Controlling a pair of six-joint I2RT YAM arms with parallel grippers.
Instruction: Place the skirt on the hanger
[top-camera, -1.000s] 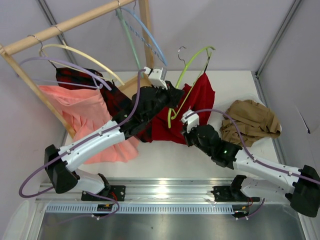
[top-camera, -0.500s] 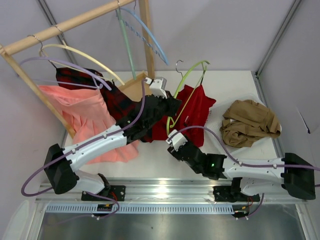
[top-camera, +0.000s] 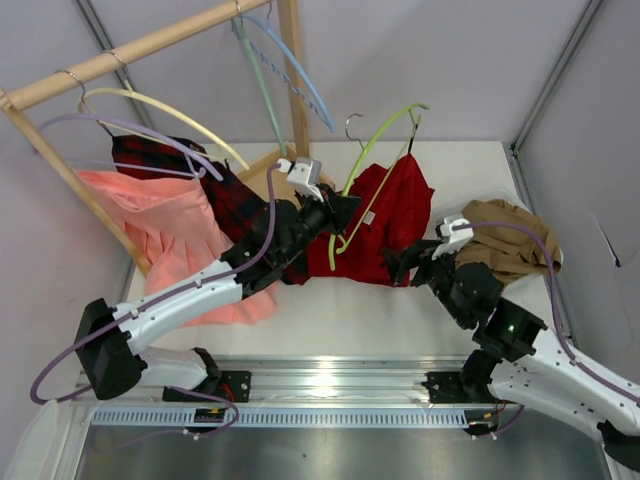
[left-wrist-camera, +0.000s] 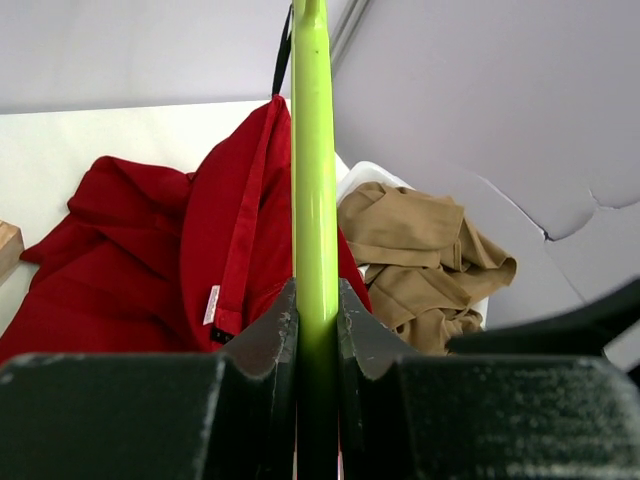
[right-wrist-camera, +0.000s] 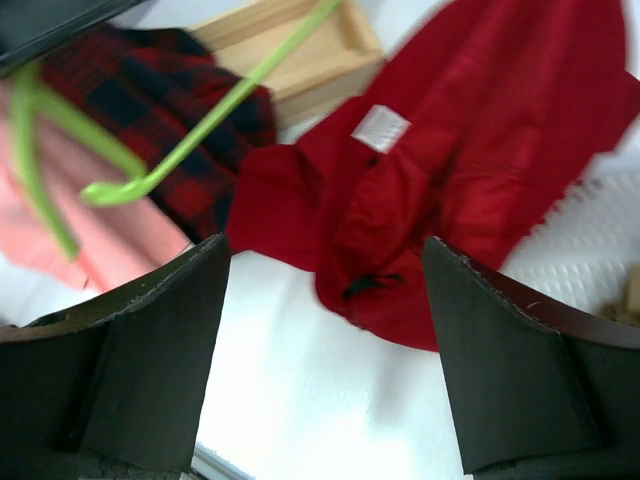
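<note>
Just right of the hanger (left-wrist-camera: 313, 150), touching it, the skirt (left-wrist-camera: 150, 250) hangs by a strap from the hanger's right end. The left gripper (left-wrist-camera: 316, 300) clamps the hanger's tilted bar, and the empty, wide-spread right gripper (right-wrist-camera: 325, 250) is nearer the cloth.

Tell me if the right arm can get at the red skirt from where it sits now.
Probably yes. The right gripper is open and faces the skirt close ahead, and nothing lies between them. The left gripper holds the hanger over the skirt's other side, out of the way.
</note>
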